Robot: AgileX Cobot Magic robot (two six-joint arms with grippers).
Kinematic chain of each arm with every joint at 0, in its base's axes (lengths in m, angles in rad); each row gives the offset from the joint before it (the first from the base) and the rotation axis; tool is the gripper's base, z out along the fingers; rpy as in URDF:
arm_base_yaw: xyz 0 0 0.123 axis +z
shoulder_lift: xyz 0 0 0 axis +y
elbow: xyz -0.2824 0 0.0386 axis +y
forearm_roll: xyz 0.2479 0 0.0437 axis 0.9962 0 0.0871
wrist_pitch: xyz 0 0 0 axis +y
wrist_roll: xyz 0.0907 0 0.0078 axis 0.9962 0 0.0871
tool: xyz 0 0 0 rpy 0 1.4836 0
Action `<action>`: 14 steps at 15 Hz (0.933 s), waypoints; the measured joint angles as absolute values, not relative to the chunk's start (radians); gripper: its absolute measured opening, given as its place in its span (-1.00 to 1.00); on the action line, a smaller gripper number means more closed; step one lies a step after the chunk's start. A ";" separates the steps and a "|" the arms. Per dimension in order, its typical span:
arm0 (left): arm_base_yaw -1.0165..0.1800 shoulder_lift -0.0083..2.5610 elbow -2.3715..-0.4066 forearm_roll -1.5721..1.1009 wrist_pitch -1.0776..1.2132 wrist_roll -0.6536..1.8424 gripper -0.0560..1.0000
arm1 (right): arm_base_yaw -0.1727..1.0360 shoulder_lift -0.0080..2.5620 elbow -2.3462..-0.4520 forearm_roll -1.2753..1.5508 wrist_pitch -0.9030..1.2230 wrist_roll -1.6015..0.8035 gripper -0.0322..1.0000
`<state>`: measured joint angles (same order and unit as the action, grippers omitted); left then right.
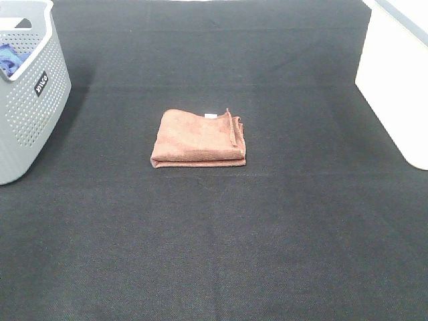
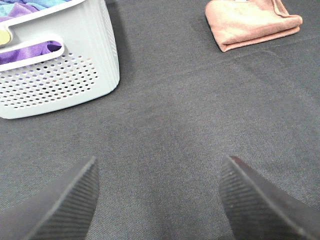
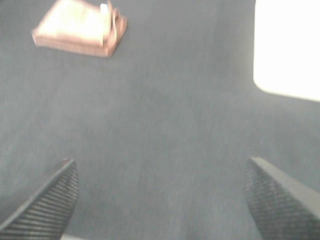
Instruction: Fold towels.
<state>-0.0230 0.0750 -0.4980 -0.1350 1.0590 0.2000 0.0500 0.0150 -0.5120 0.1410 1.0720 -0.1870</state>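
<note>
Your folded towel [image 1: 199, 138] lies mid-counter [image 1: 214, 241], well apart from the grey basket [image 1: 30, 100] and white bin [image 1: 394, 80]. Both your left end effector [image 2: 159, 200] and right end effector [image 3: 161, 200] are spread wide, holding nothing.

left gripper [image 2: 159, 200]: dark grey ribbed pads | right gripper [image 3: 161, 200]: same, cross-hatched

We see our left hand [image 2: 159, 200] and right hand [image 3: 161, 200] alike — fingers spread wide, gripping nothing.
</note>
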 joint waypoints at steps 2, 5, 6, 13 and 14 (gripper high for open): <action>-0.023 0.066 -0.498 -0.135 1.059 0.200 0.36 | 0.050 -0.006 -0.512 0.141 1.072 -0.187 0.70; -0.023 -0.001 -0.498 -0.135 1.059 0.200 0.36 | 0.050 -0.007 -0.512 0.146 1.072 -0.187 0.70; -0.023 -0.004 -0.498 -0.135 1.059 0.200 0.36 | 0.050 -0.007 -0.512 0.145 1.072 -0.187 0.70; -0.026 -0.004 -0.498 -0.135 1.059 0.200 0.36 | 0.050 -0.007 -0.512 0.145 1.072 -0.187 0.70; -0.026 -0.004 -0.498 -0.135 1.059 0.200 0.36 | 0.050 -0.007 -0.512 0.145 1.072 -0.187 0.70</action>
